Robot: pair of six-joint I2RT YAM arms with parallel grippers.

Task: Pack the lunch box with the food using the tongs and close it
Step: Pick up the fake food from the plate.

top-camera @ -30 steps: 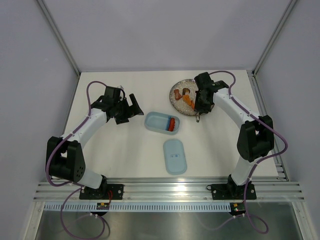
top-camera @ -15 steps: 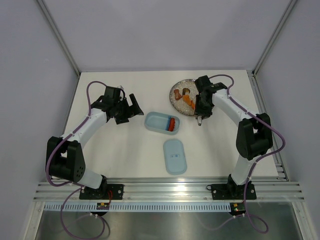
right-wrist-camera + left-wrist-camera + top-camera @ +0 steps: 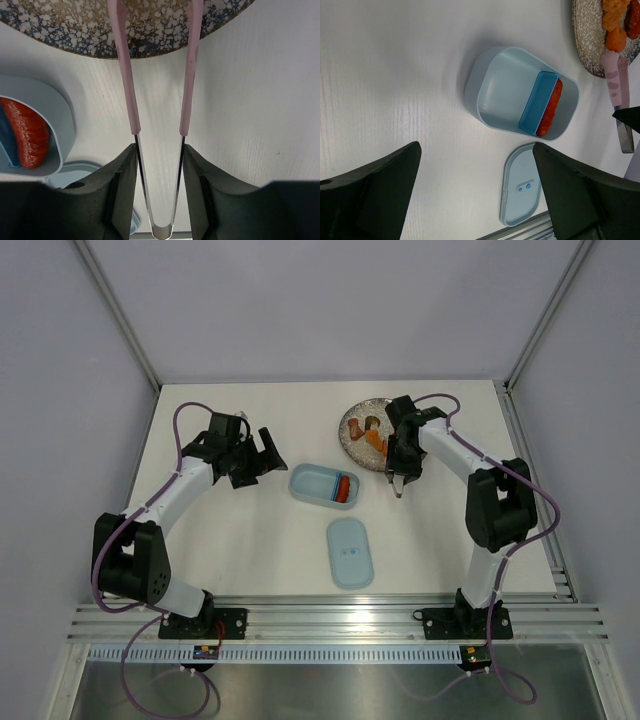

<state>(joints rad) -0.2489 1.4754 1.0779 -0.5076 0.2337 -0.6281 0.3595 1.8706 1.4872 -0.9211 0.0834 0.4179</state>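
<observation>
**Right gripper** (image 3: 158, 167): fingers clamped on the two metal shanks of the tongs (image 3: 125, 75), one finger on each side. The pink arms stand spread and run out over the near rim of the plate (image 3: 155, 25).
- Hidden: the tongs' tips are cut off at the top edge of the right wrist view. From above, the gripper covers most of the tool.
- In the left wrist view one pink arm ends at an orange piece. Whether it grips or merely touches that piece cannot be told.

**Left gripper** (image 3: 476, 147): jaws wide apart with nothing between them, hanging just left of the lunch box.

**Lunch box** (image 3: 502, 87): open, on the table (image 3: 250, 540) near its centre, to the near left of the plate. One red piece (image 3: 550, 107) lies along its right end, beside a darker blue divider (image 3: 537, 102).

**Lid** (image 3: 350, 552): flat on the table, nearer than the box and apart from it. In the right wrist view it is mostly hidden behind a finger.

**Orange pieces** (image 3: 374, 440): on the plate with some brown ones, partly under the right gripper from above.

**Change since a second ago:**
- The right gripper and the butt of the tongs have drawn slightly nearer.
- The right elbow has swung left.
- The left arm, box, lid and red piece are unmoved.
</observation>
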